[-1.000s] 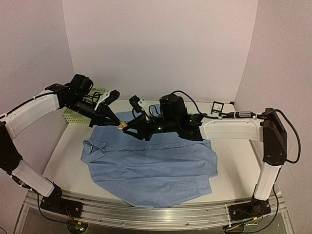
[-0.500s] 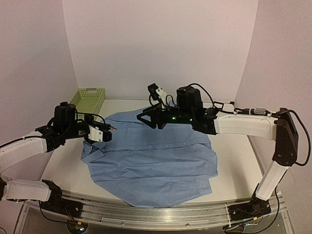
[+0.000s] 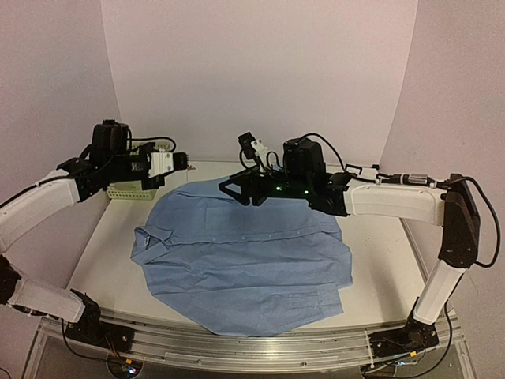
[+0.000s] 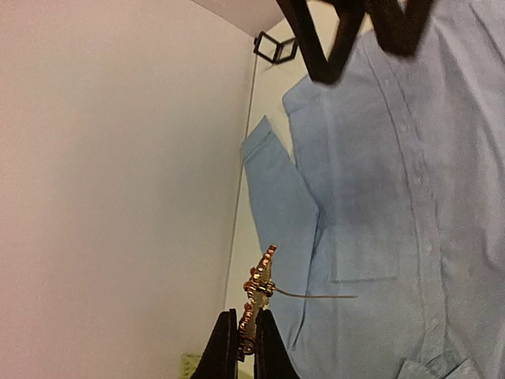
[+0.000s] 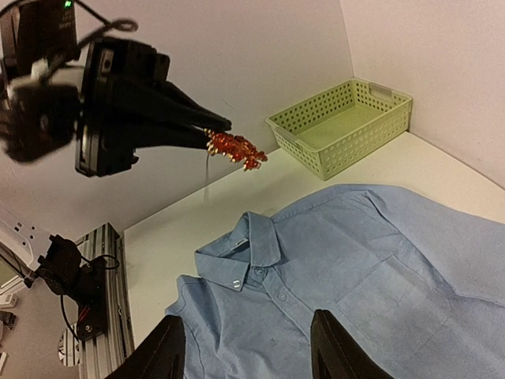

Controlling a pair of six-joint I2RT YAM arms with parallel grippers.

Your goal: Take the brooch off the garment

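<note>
left pincer [image 4: 243, 347] closed on the brooch [image 4: 256, 294], gripping it by its near end. the ornament's long axis continues out past the fingertips, roughly in line with the fingers and leaning a little to one side. a thin pin wire leaves the cluster crosswise and points toward the garment [image 4: 394, 197]. in the right wrist view the same brooch [image 5: 235, 148] projects beyond the tips of the left pincer [image 5: 207, 130], with the wire hanging downward. the brooch is in the air, touching only the fingers and well apart from the cloth below. the garment [image 3: 245, 260] lies flat on the bench [image 3: 102, 253], below and ahead of the left pincer [image 3: 185, 160], with its collar at the end nearer that pincer. the green mesh basket [image 3: 126, 189] sits under the wrist behind this pincer, against the side wall. ahead of the tips there is open air across the shirt. the right pincer [image 3: 237, 192] hangs over the far edge of the garment, pointing toward the left pincer, well apart from it, jaws spread and holding nothing. its two fingers [image 5: 170, 347] frame the collar and button placket beneath. a small black square frame [image 4: 274, 46] stands far ahead of the left pincer, beyond the shirt's far edge.
</note>
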